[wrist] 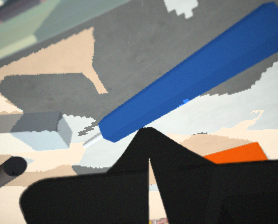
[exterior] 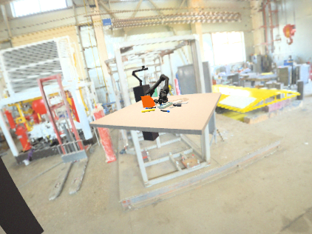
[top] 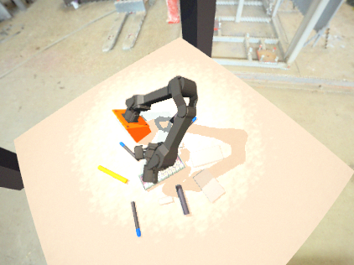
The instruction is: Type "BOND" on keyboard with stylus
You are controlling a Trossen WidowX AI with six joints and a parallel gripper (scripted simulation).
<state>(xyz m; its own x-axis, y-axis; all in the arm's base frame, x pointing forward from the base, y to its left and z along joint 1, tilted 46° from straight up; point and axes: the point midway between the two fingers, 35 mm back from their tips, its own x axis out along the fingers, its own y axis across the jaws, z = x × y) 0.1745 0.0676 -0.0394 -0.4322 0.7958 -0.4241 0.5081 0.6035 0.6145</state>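
Evidently, the gripper (top: pixel 140 152) (exterior: pixel 162 101) (wrist: pixel 145 133) is fully closed, its fingertips meeting, with no object seen gripped between them. A blue stylus (wrist: pixel 192 72) is visible in the wrist view just beyond the fingertips; it is not in their grasp. It lies diagonally across that view, its narrow pale tip to the left of the fingers and its thick body running to the upper right. Whether it touches the fingertips cannot be determined, and its outline cannot be singled out in the top view.

The keyboard (top: pixel 173 170) is on the desk (top: pixel 294 170) (exterior: pixel 185 118), partly hidden beneath the arm (top: pixel 180 126) (exterior: pixel 159 83), near the fingers. Its key letters are not legible from above, and no key contact can be confirmed.

An orange block-shaped stand (top: pixel 138 132) (exterior: pixel 148 101) (wrist: pixel 240 152) is near the fingers, appearing to their right in the wrist view. A yellow marker (top: pixel 112 174) (exterior: pixel 148 110) rests apart from them. Farther from the fingers lie a dark marker (top: pixel 182 200) and a blue-ended dark pen (top: pixel 136 219).
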